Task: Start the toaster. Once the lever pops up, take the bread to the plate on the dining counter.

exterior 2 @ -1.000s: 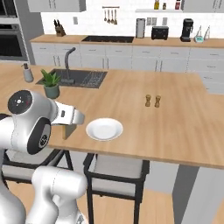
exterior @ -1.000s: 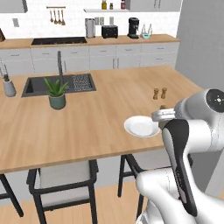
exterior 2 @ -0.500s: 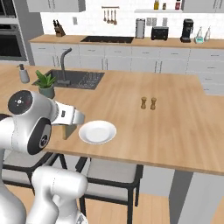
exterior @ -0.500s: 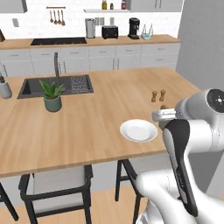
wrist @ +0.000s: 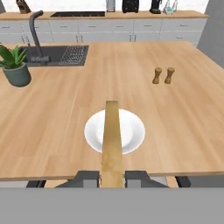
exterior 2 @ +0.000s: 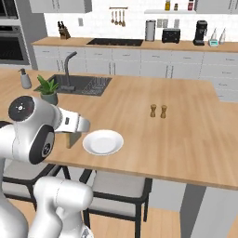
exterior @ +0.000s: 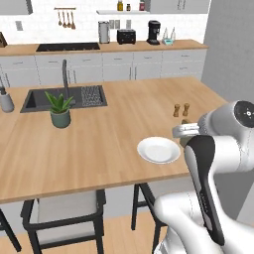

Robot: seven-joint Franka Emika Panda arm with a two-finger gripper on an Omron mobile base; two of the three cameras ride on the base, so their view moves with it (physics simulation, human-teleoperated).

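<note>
We count one bread [wrist: 112, 144] slice, clamped edge-on in our closed tool [wrist: 112, 178], short of one white plate [wrist: 131, 131] on the table [wrist: 65, 118]. Two shakers [wrist: 163, 75] stand well apart from it.

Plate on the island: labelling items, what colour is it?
Plain white plate, clearest in the hand view.

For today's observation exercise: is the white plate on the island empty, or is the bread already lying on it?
Empty. The plate shows a bare white surface; the bread stands on edge, clamped in the shut tool, short of it.
</note>
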